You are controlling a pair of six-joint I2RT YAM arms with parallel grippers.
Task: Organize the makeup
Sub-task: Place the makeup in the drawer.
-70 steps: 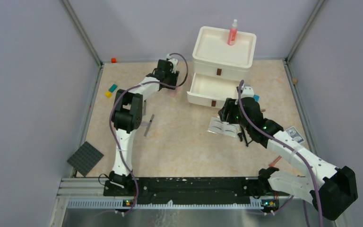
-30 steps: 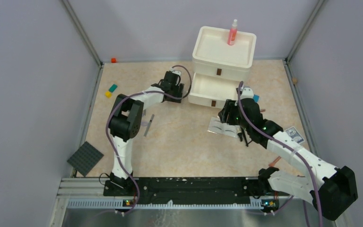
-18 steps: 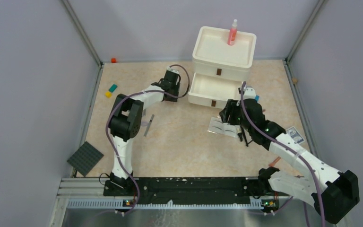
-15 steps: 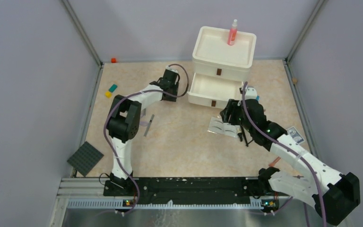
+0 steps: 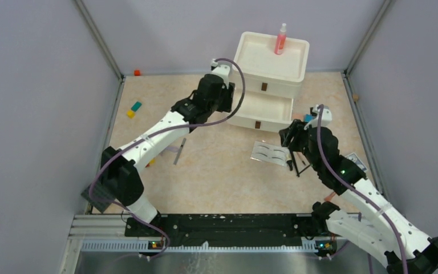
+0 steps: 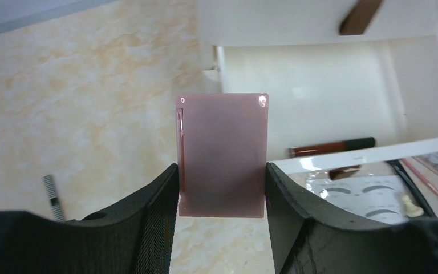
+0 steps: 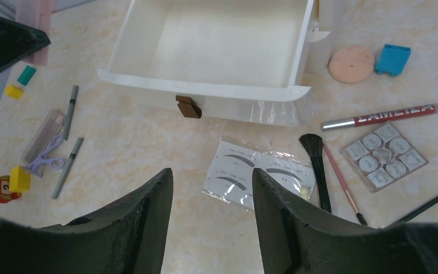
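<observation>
Makeup is, in my judgement, only partly put away; most of it lies loose on the table (image 7: 148, 228).

Nearest you, the right gripper (image 7: 212, 174) hangs with jaws apart and nothing between them. It is above the card (image 7: 256, 171), which lies flat just in front of the drawer (image 7: 205, 94). Right of the card lie the brushes (image 7: 317, 165), a palette (image 7: 383, 155) and a red tube (image 7: 382, 116). A sponge (image 7: 351, 64) sits just beside the drawer's right wall. Pencils (image 7: 69, 111) lie close together at left.

Farther off, the left gripper (image 6: 221, 171) clamps the pad (image 6: 222, 142) by its near end, and most of the pad sticks out past the fingertips. The pad hangs over the drawer's left wall, part above the table and part above the drawer. A dark tube (image 6: 331, 147) lies inside against the front wall.

Farthest, the bottle (image 5: 280, 39) stands on the top tray (image 5: 262, 54).

Risks you should note:
- If you let go here, the pad could strike the wall and drop outside. Carry it right first.
- The grip is on one end only, so a quick swing may tilt the pad.
- The card is thin and flat, and your fingers may slide over it or crease it.
- Both arms work the same drawer front, so they could collide.
</observation>
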